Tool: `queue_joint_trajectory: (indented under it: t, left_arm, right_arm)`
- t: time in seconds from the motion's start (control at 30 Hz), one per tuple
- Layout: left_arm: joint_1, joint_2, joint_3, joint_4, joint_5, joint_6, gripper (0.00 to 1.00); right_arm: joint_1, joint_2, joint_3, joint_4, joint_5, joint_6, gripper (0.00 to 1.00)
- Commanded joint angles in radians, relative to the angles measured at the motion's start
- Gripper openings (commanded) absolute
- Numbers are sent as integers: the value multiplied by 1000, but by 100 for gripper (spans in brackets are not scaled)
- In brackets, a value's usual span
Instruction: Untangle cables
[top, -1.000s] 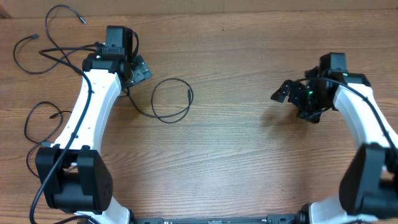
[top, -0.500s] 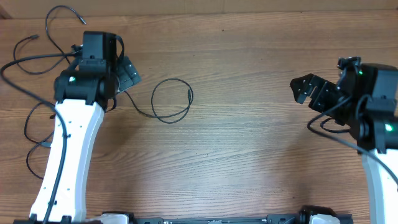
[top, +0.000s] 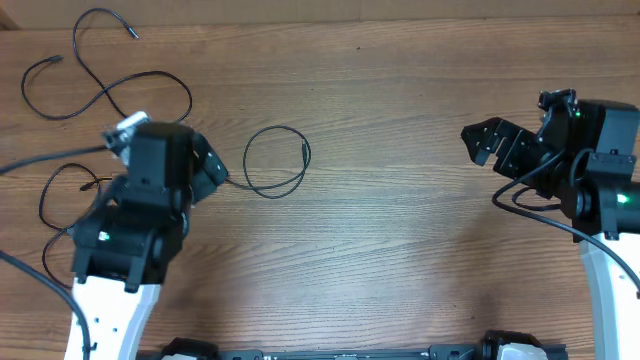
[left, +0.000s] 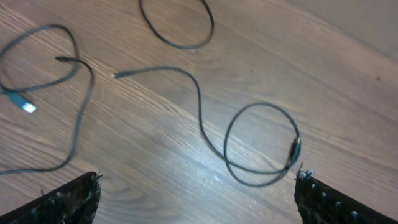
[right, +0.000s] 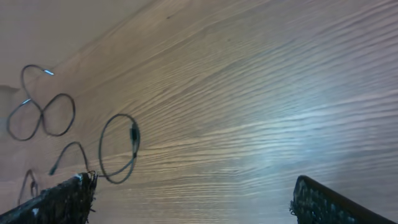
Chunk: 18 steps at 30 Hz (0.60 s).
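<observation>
Three thin black cables lie on the left of the wooden table. One makes a round loop (top: 277, 160), its tail running toward my left gripper (top: 208, 168). A second cable (top: 95, 60) curls at the far left corner. A third cable (top: 58, 195) loops at the left edge, partly under my left arm. In the left wrist view the round loop (left: 261, 146) lies just ahead of the open, empty left gripper (left: 198, 202), and a pale plug (left: 26, 106) shows at left. My right gripper (top: 487, 146) is open and empty at the far right; its wrist view (right: 193, 202) shows the loop (right: 118, 149) far off.
The table's far edge (top: 400, 14) runs along the top of the overhead view. Thick black wires hang on the right arm (top: 540, 200). Bare wood lies between the two arms.
My left arm has drawn back toward the near edge, uncovering the far-left cable. My right arm has moved right and stayed there. The round loop has not moved.
</observation>
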Motion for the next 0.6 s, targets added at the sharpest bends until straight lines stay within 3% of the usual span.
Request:
queue_joint_trajectory:
  t: [0.0,0.2,0.33,0.43,0.57]
  left_arm:
    - [-57,14,-69,45,20,-28,100]
    - [-83,94,-96,147,69,-27,100]
    - [-83,176,-96,180,190,-27,99]
    - [-84,263,-96,203,205,-15,69]
    - [-96,400,-96,286,238,24,18]
  right_arm:
    - [5,14,19,20,-34,-6,100]
    - [5,17,19,23,-33,-3,94]
    - [5,17,19,27,-33,-3,78]
    - [5,17,19,31,-33,-3,69]
    - [5,17,19,33,-33,-3,58]
